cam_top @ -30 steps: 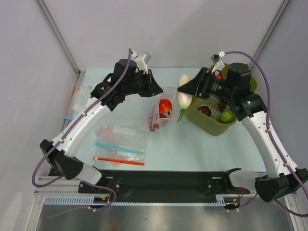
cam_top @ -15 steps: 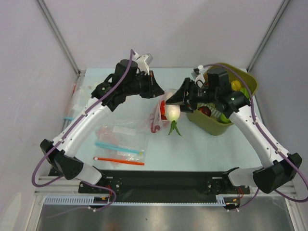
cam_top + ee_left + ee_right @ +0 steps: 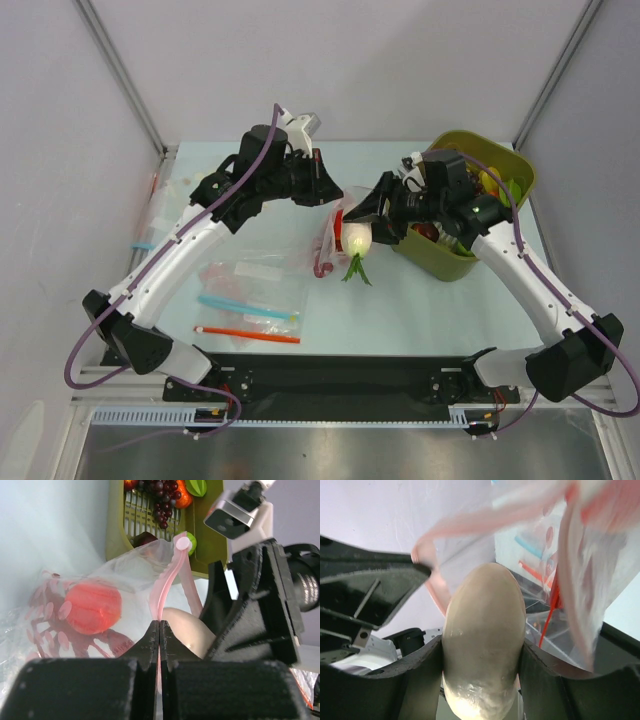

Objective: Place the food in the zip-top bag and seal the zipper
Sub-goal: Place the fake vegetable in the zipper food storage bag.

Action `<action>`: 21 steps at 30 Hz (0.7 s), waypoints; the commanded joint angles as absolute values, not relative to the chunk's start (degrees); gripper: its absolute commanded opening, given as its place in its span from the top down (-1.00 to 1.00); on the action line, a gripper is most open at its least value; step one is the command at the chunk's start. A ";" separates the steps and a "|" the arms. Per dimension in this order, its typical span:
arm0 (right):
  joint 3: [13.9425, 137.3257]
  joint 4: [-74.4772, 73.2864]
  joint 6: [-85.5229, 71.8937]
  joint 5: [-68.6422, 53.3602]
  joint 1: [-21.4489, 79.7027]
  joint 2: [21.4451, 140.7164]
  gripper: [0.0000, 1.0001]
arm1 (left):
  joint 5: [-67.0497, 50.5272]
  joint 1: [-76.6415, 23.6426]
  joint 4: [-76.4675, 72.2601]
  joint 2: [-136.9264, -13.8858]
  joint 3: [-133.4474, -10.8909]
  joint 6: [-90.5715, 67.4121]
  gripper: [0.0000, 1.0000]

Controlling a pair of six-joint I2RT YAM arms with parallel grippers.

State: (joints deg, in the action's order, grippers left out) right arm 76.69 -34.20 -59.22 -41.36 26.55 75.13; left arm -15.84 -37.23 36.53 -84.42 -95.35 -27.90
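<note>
The white radish (image 3: 482,620) sits clamped in the right end effector (image 3: 482,652).

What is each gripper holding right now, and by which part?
Left gripper is shut on the zipper, pinching the zip-top bag at its mouth edge. Right gripper clamps the white radish across its body.

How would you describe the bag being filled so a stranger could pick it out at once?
Start at the green basket on the table's far right; just left of it sits a crinkly clear bag, pinched by the left gripper. Unlike the flat bags nearer the arms' bases with blue and orange-red strips, its strip is pale pink and red toy food shows inside.
</note>
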 commanded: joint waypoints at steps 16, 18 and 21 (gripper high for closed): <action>84.55 -35.59 -57.84 -38.67 26.54 78.05 -0.81 | -18.37 -38.23 29.97 -80.33 -94.57 -31.55 0.99; 85.95 -37.70 -56.35 -37.97 26.46 77.96 -0.77 | -18.11 -38.23 30.67 -80.77 -95.36 -31.55 0.99; 89.63 -42.52 -53.36 -36.40 26.37 78.48 -0.77 | -17.32 -38.15 31.81 -81.12 -96.76 -31.47 1.00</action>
